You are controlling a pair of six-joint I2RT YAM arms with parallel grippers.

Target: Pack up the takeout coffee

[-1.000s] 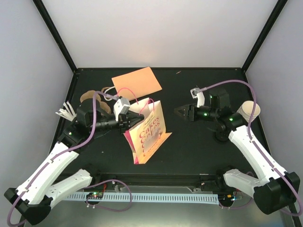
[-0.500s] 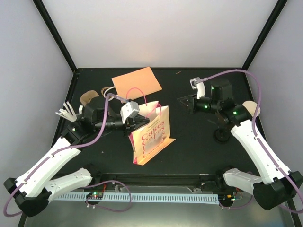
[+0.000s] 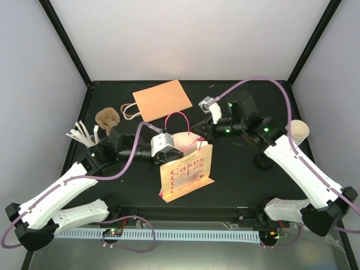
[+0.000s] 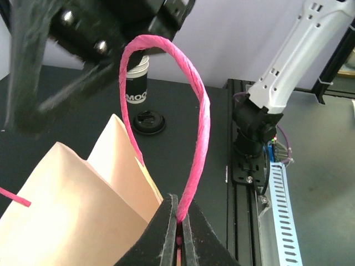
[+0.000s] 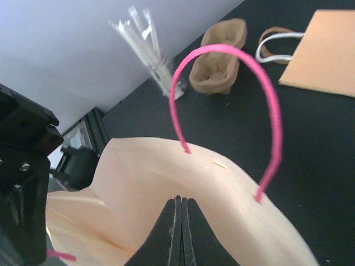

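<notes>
Past the handle (image 4: 202,116), cup (image 4: 136,83) lettering shows left-wrist only.

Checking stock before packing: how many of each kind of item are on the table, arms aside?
Bags: 2 (cream bag, orange bag)
Cup: 1
Lid: 1
Carrier: 1
Stick bundle: 1
Total: 6

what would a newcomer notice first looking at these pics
The cream paper bag stands in the middle of the table, open between both arms: the left tool is shut on a pink handle, the right tool is shut on nothing over the bag's opening. The takeout coffee stands at the table's right edge, outside the bag.
</notes>
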